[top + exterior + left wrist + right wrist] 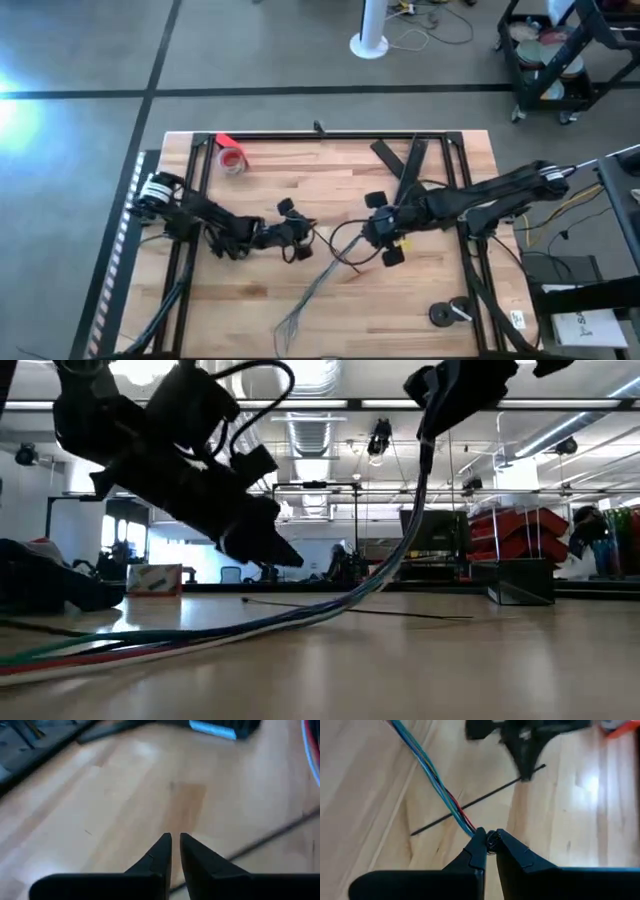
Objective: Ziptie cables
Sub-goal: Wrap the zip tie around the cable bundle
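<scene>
- cables (318, 285): centre to lower centre of the high view, running from the right gripper (378, 232) down-left to a fanned loose end near the table's (420, 300) bottom edge; a loop shows just left of the gripper.
- right wrist view adds what the overhead lacks: coloured strands (blue, green, red, dark) of the cables (436, 780) run from upper left down into the right gripper (490, 841), whose tips are pinched on the bundle.
- low view: cables (200, 632) lie flat at lower left, then rise up to the right toward the top of the frame, lifted off the table there.
- ziptie (475, 801): thin dark strip lying diagonally on the table, passing under the cables in the right wrist view; in the low view ziptie (360, 610) is a thin line flat on the wood mid-frame. Hard to pick out in the high view.
- left gripper (296, 237): centre-left of the high view, arm reaching in from the left edge. Left wrist view shows left gripper (175, 847) tips nearly together with a narrow gap, nothing between them, just above bare wood; a blurred dark line crosses at lower right.
- right arm comes in from the right edge, stretched toward centre.
- red tape roll (232, 160) upper left on the table.
</scene>
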You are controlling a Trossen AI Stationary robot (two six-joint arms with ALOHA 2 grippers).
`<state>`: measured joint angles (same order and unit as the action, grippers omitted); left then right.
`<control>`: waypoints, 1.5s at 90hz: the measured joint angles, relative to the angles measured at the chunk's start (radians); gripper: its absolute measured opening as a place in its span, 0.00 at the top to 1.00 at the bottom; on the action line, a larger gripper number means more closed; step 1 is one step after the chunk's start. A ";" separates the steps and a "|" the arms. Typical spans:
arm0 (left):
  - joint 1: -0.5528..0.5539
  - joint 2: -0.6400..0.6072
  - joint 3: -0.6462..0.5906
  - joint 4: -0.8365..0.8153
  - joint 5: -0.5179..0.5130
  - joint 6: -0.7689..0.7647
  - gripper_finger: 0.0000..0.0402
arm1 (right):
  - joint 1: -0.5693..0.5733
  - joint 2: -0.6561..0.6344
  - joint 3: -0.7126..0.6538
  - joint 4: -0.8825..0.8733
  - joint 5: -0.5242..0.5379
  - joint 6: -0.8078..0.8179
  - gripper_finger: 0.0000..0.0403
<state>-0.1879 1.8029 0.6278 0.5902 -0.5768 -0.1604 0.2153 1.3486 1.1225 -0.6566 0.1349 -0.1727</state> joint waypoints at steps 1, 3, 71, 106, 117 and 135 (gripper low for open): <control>0.000 0.006 0.000 -0.001 0.000 -0.001 0.94 | 0.000 -0.002 0.000 0.000 0.000 0.001 0.98; -0.001 0.017 -0.001 -0.003 0.001 -0.005 0.94 | 0.000 -0.007 0.000 0.001 0.000 0.004 0.98; -0.078 -0.058 -0.033 -0.434 -0.019 -0.239 0.95 | 0.000 -0.002 -0.077 0.115 0.075 0.043 0.98; -0.117 -0.119 -0.052 -0.429 -0.012 -0.250 0.95 | -0.011 0.005 -0.076 0.292 0.150 -0.071 0.98; -0.117 -0.119 -0.053 -0.428 -0.012 -0.249 0.95 | -0.036 0.005 -0.092 0.298 0.149 -0.083 0.98; -0.117 -0.119 -0.054 -0.423 -0.013 -0.239 0.95 | -0.121 0.026 -0.171 0.425 0.090 -0.163 0.98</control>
<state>-0.3050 1.6836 0.5739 0.1673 -0.5896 -0.3992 0.0948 1.3750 0.9515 -0.2316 0.2249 -0.3362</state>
